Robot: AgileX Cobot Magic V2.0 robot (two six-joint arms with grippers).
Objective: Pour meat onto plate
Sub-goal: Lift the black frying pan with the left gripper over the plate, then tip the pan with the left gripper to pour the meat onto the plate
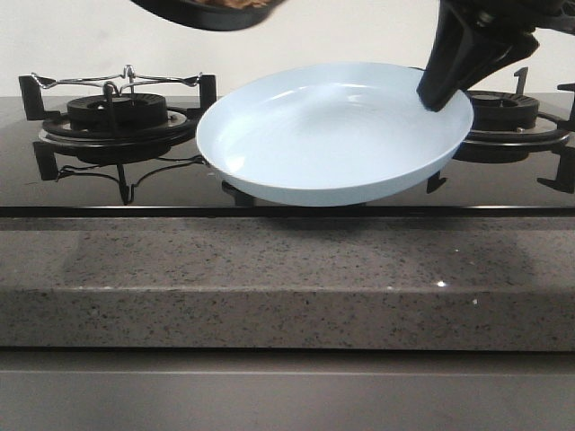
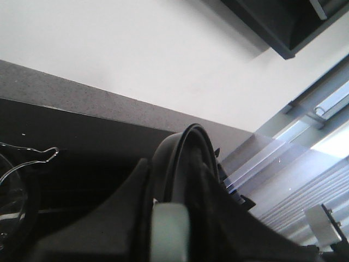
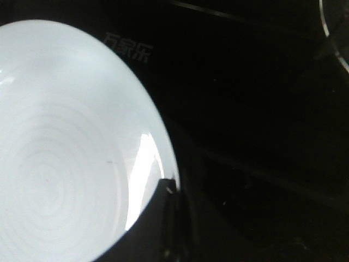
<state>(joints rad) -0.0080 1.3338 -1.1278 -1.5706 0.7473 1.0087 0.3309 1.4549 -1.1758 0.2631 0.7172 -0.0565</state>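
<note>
One plate (image 1: 314,144), pale blue-white and glossy with faint rings inside, is held tilted above the hob's middle by the right gripper (image 1: 440,94), pinched on its far right rim. One black pan (image 1: 211,13) pokes in at the top, brownish meat (image 1: 235,4) barely showing. Left gripper's fingers: closed on the pan.

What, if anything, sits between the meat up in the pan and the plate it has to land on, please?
Nothing visible. The meat sits in the pan above the plate's left rim, with only open air between. The plate's bowl is bare; the right hand grips its far right rim, clear of that path.
</note>
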